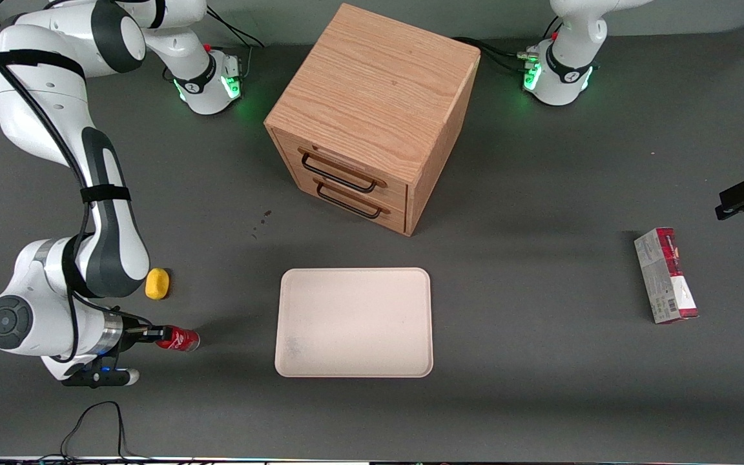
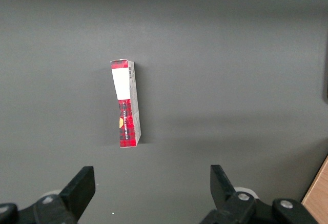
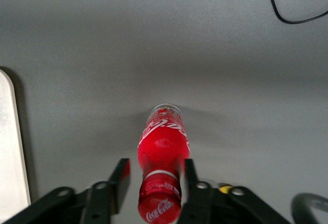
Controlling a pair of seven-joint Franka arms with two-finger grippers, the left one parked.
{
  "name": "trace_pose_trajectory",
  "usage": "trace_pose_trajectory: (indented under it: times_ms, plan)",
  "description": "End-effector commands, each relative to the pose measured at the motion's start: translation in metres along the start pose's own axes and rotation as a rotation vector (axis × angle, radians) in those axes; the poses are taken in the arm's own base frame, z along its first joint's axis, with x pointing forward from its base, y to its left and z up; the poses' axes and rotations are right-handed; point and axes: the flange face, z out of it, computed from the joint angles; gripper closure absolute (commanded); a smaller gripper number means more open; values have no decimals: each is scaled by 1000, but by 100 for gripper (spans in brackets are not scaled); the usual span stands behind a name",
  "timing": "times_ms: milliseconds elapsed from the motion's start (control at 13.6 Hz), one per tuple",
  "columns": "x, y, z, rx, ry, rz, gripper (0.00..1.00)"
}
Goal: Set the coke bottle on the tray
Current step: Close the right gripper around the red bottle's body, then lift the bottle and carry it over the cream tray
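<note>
Coke bottle (image 3: 163,149) sits right between your gripper (image 1: 152,334) fingers (image 3: 121,180), down low toward the working arm's end of the table, a bit nearer the front camera than the yellow lump (image 1: 157,283). In the wrist view the fingers bracket the neck and shoulder with the cap poking toward the camera, one finger showing a gap beside the glass, so you can't really call it clamped; I'd read them as narrow, closing in but not gripping. From the front the bottle looks tilted along the gripper line, but it's standing upright on the table (image 1: 540,400), not lifted yet.

So progress-wise you're at the grab stage. Nothing's on the tray (image 1: 354,371) yet, and it's nearby sideways with bare mat between, so you've got the squeeze, lift, carry and set-down left.

Further out, the surface is a dark grey matte mat, the wooden drawer cabinet (image 1: 372,116) stands farther from the camera than the tray, and a red-and-grey carton (image 1: 666,276) lies toward the parked arm's end
</note>
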Motion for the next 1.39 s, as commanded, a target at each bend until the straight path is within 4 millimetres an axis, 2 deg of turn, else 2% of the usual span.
trace_pose_trajectory:
  times_ms: [0,147,293,513,660,733,807,953,1027,1173,1320]
  plan:
    - [-3,1,-10,9,6,-22,100]
    - [-3,0,-10,8,5,-24,100]
    - [-2,1,-19,6,17,-23,100]
    - [-5,-1,-63,-11,10,-39,100]
    - [-12,1,-109,-11,4,-37,100]
    - [-22,1,-124,-12,-29,-35,100]
    - [-33,2,-150,-12,-31,-36,100]
    - [-61,4,-212,-8,-13,-32,100]
    - [-73,5,-228,-8,-28,-34,100]
    - [-103,8,-278,-9,-22,-30,100]
    - [-127,10,-310,-9,-16,-30,100]
